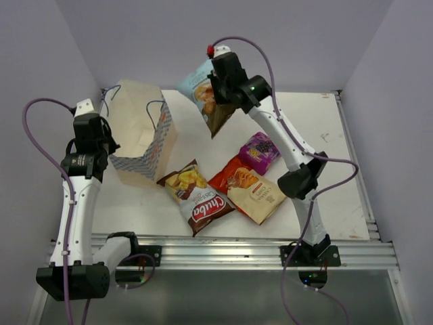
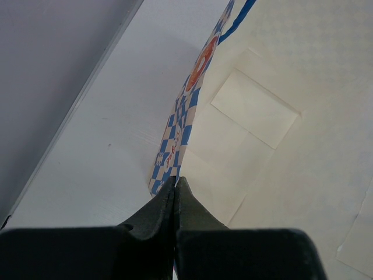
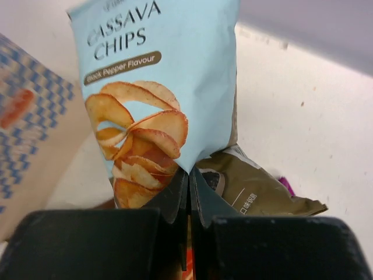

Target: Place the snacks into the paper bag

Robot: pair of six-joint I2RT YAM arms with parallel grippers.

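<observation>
Right gripper (image 3: pixel 187 175) is clenched on the side of the light blue cassava chip bag (image 3: pixel 157 76), which hangs in the air at the top centre of the overhead frame, just right of the paper bag (image 1: pixel 152 152). Left gripper (image 2: pixel 176 182) is pinched shut on the paper bag's patterned wall at left. Chuba chip bag (image 1: pixel 196 196), red-and-cream chip bag (image 1: pixel 249 189) and purple packet (image 1: pixel 260 152) lie mid-frame on the white table (image 1: pixel 325 135)
</observation>
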